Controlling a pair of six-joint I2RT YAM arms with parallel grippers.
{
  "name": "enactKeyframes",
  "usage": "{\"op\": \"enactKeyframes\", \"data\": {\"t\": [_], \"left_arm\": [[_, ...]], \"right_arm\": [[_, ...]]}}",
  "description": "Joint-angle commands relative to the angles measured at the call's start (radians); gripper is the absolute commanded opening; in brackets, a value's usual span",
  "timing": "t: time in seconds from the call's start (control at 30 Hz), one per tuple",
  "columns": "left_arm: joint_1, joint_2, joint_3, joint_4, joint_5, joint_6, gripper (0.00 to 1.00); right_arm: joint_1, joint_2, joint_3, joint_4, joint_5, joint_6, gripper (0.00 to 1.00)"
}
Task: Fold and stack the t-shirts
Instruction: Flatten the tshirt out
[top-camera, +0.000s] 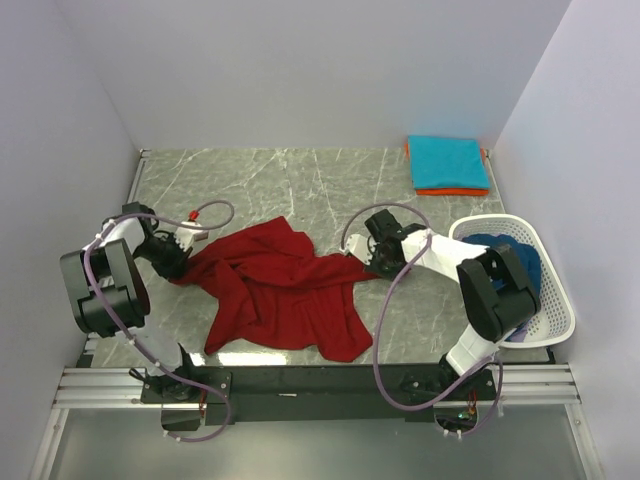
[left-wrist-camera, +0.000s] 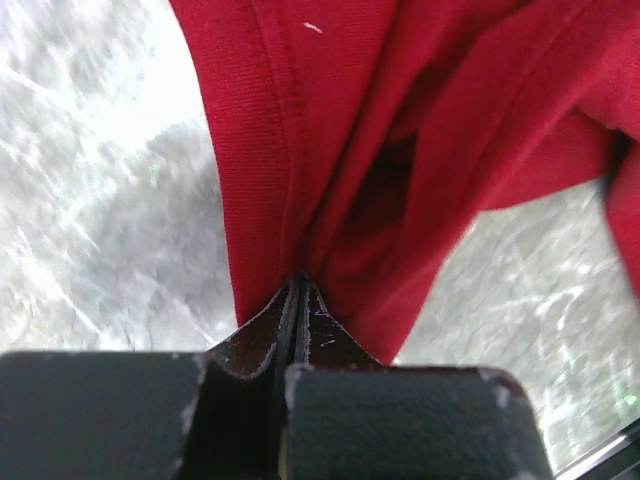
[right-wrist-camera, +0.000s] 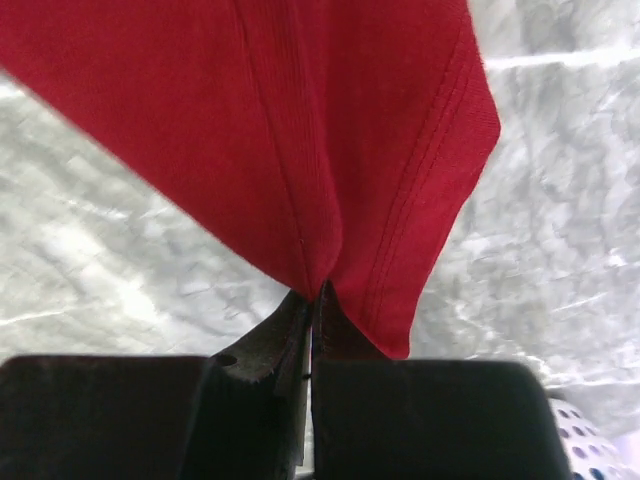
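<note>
Shirts, four: dark red shirt (top-camera: 280, 290) crumpled on table (top-camera: 260, 180) centre, long axis left-right, ends pinched by left gripper (top-camera: 178, 270), right gripper (top-camera: 358, 258); teal shirt (top-camera: 447, 162) folded atop orange shirt (top-camera: 452, 191), far right; navy shirt (top-camera: 492, 241) in basket (top-camera: 560, 312).

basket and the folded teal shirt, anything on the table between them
Just a bare strip of table between basket and teal shirt, clear in the top view.

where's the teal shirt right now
In the top view, the teal shirt lies folded on the orange shirt, far right, just behind the white basket.
</note>
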Motion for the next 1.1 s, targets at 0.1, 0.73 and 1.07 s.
{"op": "enactKeyframes", "data": {"t": [0.1,0.73,1.07], "left_arm": [[0.014,-0.085,0.039,-0.111,0.136,0.161,0.25],[-0.441,0.135,0.276,0.183,0.218,0.118,0.44],[-0.495,0.206,0.266,0.257,0.155,0.178,0.45]], "right_arm": [[-0.017,-0.088,-0.056,-0.056,-0.016,0.001,0.0],[-0.04,-0.065,0.009,-0.099,-0.047,0.029,0.0],[-0.056,-0.054,0.029,-0.123,-0.05,0.03,0.0]]}}
